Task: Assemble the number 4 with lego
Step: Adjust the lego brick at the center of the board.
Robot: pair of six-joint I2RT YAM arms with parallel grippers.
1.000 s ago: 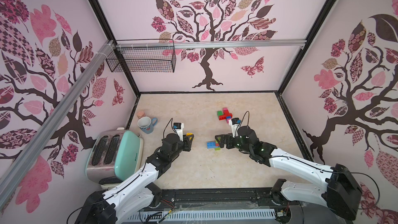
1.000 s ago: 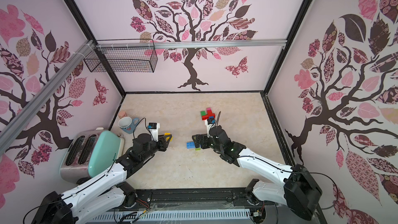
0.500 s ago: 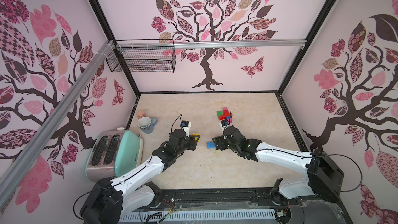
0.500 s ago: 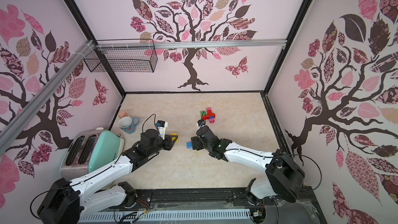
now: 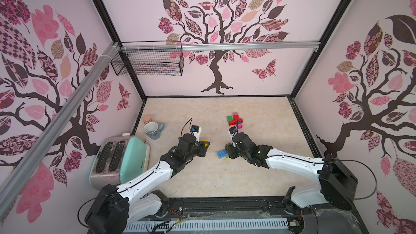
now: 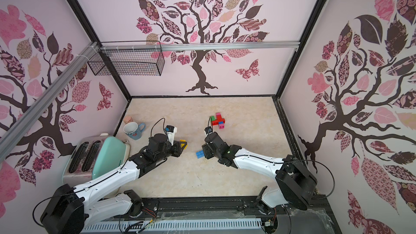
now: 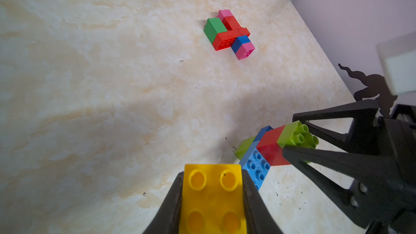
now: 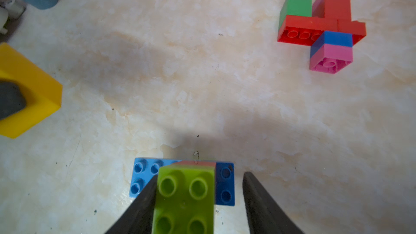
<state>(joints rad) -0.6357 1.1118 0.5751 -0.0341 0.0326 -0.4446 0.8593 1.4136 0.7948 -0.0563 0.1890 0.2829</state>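
My left gripper [image 7: 212, 173] is shut on a yellow lego brick [image 7: 212, 199], held well above the table left of centre in both top views [image 5: 206, 144] [image 6: 183, 144]. To its right, a small lego stack rests on the table: a lime brick [image 8: 184, 199] on a red one [image 7: 270, 148] on a long blue brick [image 8: 144, 176]. My right gripper [image 8: 200, 175] straddles the lime brick, open; one finger touches it and the other stands clear. At the back lies a joined lego group [image 5: 235, 120] of green, red, pink and blue bricks.
A blue mug [image 5: 154, 130] and a small pink object [image 5: 147, 119] sit at the back left. A mint toaster [image 5: 121, 160] stands at the left edge. A wire basket [image 5: 148, 61] hangs on the back wall. The two grippers are close together.
The right gripper's jaws have narrowed around the lime brick and its wrist has swung toward the stack. The left arm has carried the yellow brick to the right.
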